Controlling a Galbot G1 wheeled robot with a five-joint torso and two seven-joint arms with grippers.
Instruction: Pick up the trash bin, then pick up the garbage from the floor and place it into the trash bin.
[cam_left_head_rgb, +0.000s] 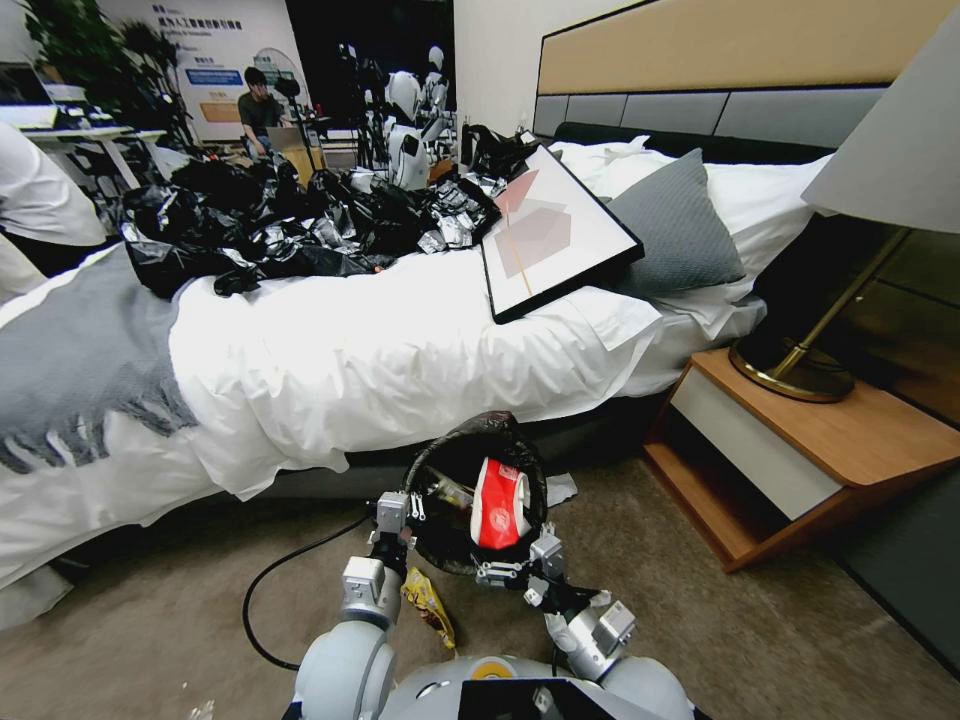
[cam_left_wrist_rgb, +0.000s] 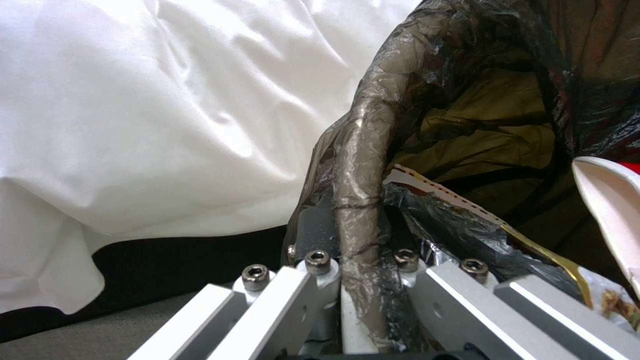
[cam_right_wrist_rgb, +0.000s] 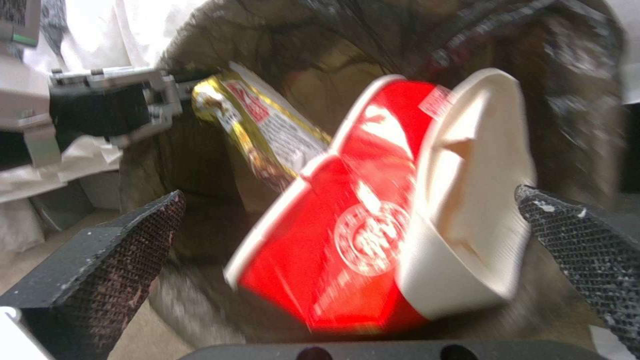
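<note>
I'm holding the trash bin (cam_left_head_rgb: 455, 470) tilted above the carpet beside the bed (cam_left_head_rgb: 350, 370), my left gripper (cam_left_head_rgb: 400, 515) clenching its bag-wrapped rim. My right gripper (cam_left_head_rgb: 520, 570) is hanging at the bin's mouth, fingers (cam_right_wrist_rgb: 113, 250) spread wide and released, and the red-and-white carton (cam_right_wrist_rgb: 373, 240) is lying loose just inside. A yellow wrapper (cam_left_head_rgb: 428, 603) is lying on the carpet below.

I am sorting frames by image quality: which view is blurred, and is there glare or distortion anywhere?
Right wrist view: motion blur smears the red-and-white carton and the yellow wrapper; the right tool pads stay fairly crisp. Left wrist view: sharp, with sheen on the bag over the trash bin rim, where the left tool is clamped. Head view: wide-angle bending of the headboard.
</note>
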